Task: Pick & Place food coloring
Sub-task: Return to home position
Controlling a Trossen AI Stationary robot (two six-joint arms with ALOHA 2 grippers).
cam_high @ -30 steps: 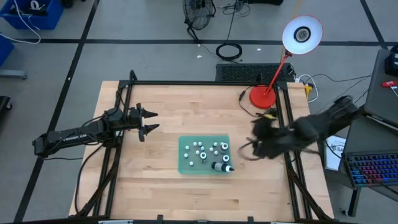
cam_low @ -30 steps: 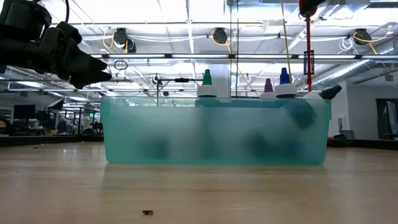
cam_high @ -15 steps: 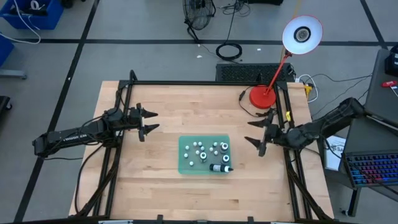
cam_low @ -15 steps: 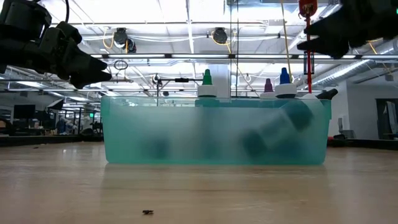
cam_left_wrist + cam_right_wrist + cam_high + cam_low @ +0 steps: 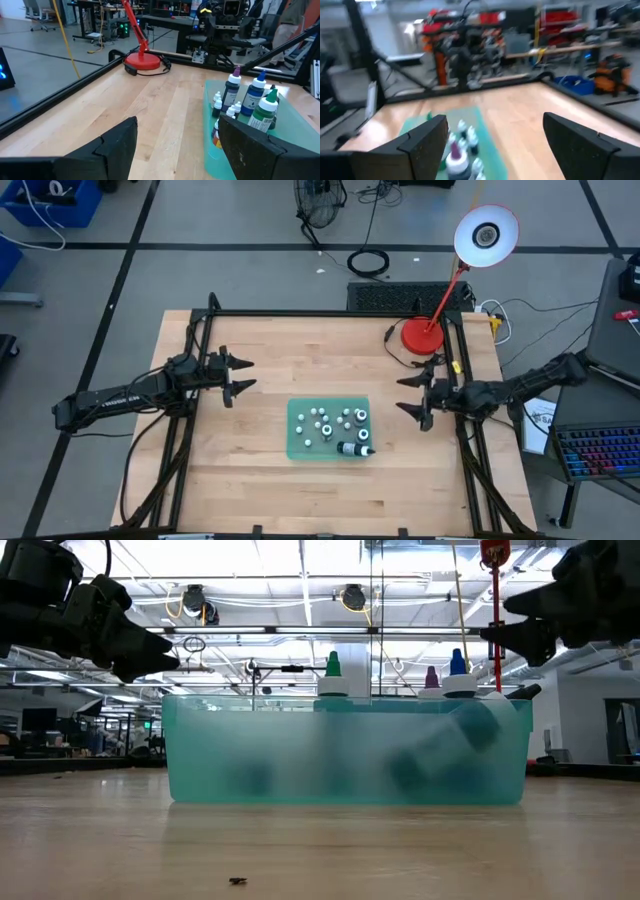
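Teal bin point(image 5: 298, 448) holds the food coloring bottles point(image 5: 326, 429) mid-table; our left gripper point(image 5: 248, 375) and right gripper point(image 5: 403, 394) hang spread and empty either side; we judge only homing remains, calling for arms drawn back clear of it.

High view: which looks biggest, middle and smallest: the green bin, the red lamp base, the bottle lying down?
1. green bin
2. red lamp base
3. lying bottle
All three sit near table level, so the order seems fair.
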